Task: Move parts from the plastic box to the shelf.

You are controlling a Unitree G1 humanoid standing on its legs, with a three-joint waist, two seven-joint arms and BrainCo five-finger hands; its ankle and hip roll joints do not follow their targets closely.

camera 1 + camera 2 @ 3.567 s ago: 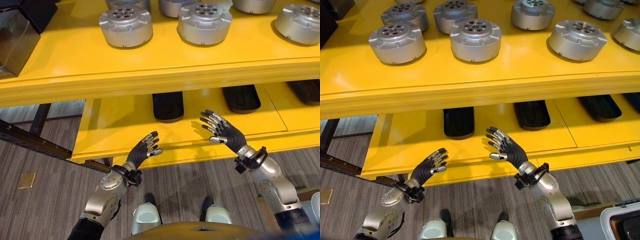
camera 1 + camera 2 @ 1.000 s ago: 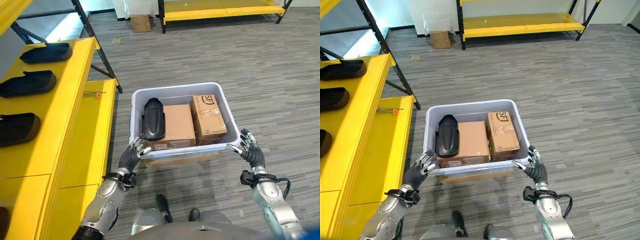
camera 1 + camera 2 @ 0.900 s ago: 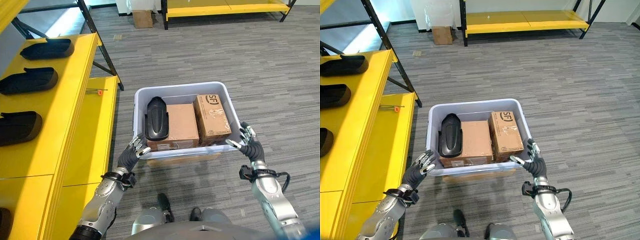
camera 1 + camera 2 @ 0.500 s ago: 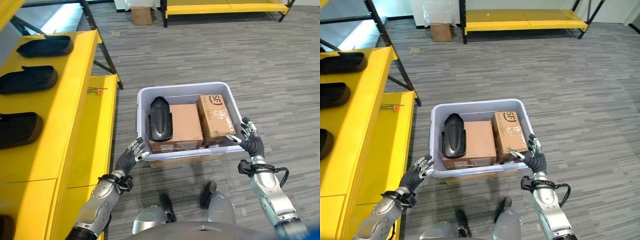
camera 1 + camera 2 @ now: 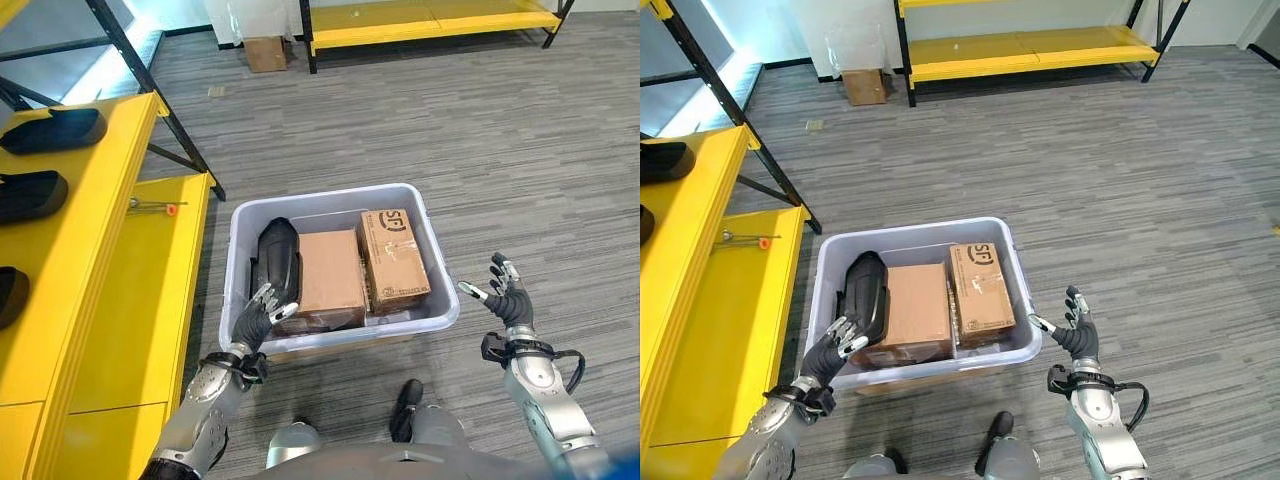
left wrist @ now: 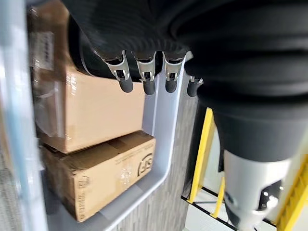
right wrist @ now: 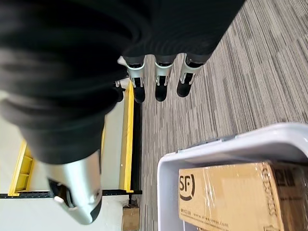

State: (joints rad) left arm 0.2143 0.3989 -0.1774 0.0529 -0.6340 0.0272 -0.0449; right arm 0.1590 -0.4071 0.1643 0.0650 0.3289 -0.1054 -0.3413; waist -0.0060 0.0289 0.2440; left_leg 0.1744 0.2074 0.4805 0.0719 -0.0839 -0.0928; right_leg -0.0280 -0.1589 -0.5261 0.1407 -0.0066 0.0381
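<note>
1. The yellow shelf [image 5: 90,300] runs down the frame's left edge.
2. The left hand [image 5: 256,318], fingers spread, hovers at the plastic box [image 5: 440,285] near-left rim, lower centre.
3. The black part [image 5: 276,265] lies inside beside two cardboard boxes [image 5: 330,275].
4. The right hand [image 5: 508,300], fingers spread and empty, hangs lower right.

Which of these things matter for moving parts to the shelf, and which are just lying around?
Belongs to the job:
plastic box
black part in it
yellow shelf
left hand
right hand

Just lying about:
two cardboard boxes
screwdriver
far carton
</note>
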